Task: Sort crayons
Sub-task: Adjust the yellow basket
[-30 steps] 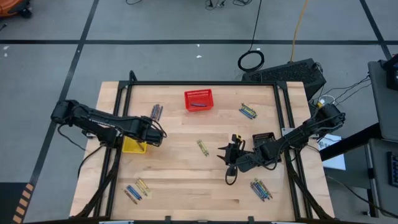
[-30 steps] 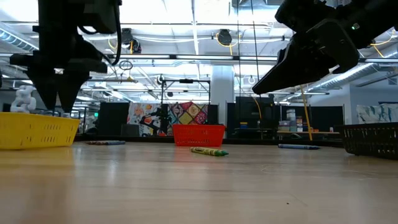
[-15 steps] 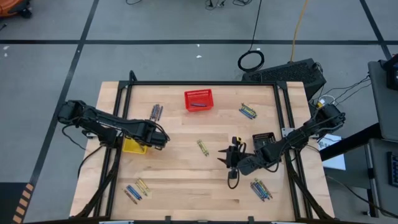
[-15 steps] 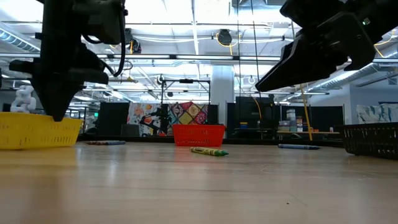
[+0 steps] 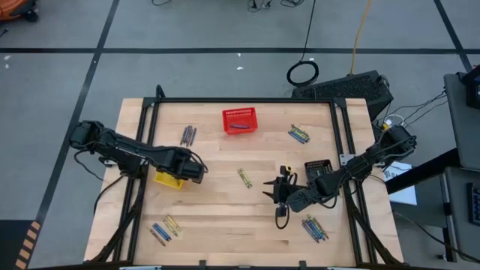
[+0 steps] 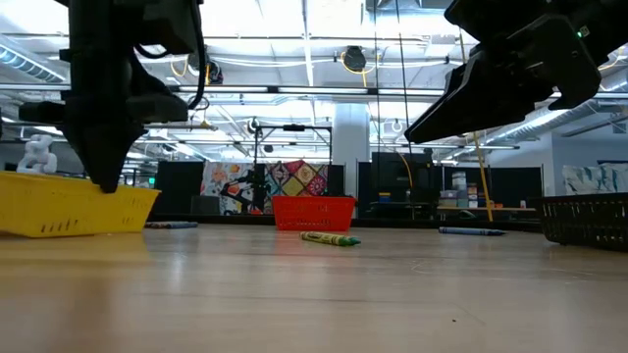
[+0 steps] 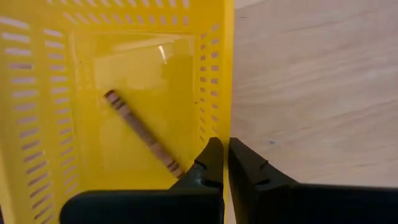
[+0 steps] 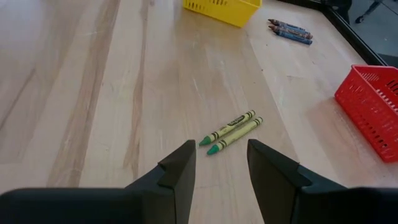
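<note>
Yellow mesh basket [image 5: 169,178] sits at the left side of the wooden table [image 5: 225,225], and the left gripper [image 7: 219,158] has its two dark fingers pressed together on the basket's side wall, one finger inside and one outside; in the low view the basket looks tilted, one end raised off the wood. Inside it lies a single brown crayon [image 7: 142,131], slanting across the basket's floor.

The right gripper [image 8: 219,163] hangs above the middle of the table with its fingers spread and nothing between them; just ahead of it on the wood lie two yellow-green crayons [image 8: 232,131], side by side and touching.

The rest of the crayons are scattered in small clusters: a brownish-grey group [image 5: 187,135] near the far edge, left of the red basket [image 5: 239,120]; a blue and yellow-green group [image 5: 299,135] to that basket's right; a mixed group [image 5: 163,229] at the near left corner; another mixed group [image 5: 315,228] at the near right, just beside the right arm. The red basket holds something dark and thin – too small to tell what. A black basket [image 5: 318,168] stands at the right side, close behind the right arm.
</note>
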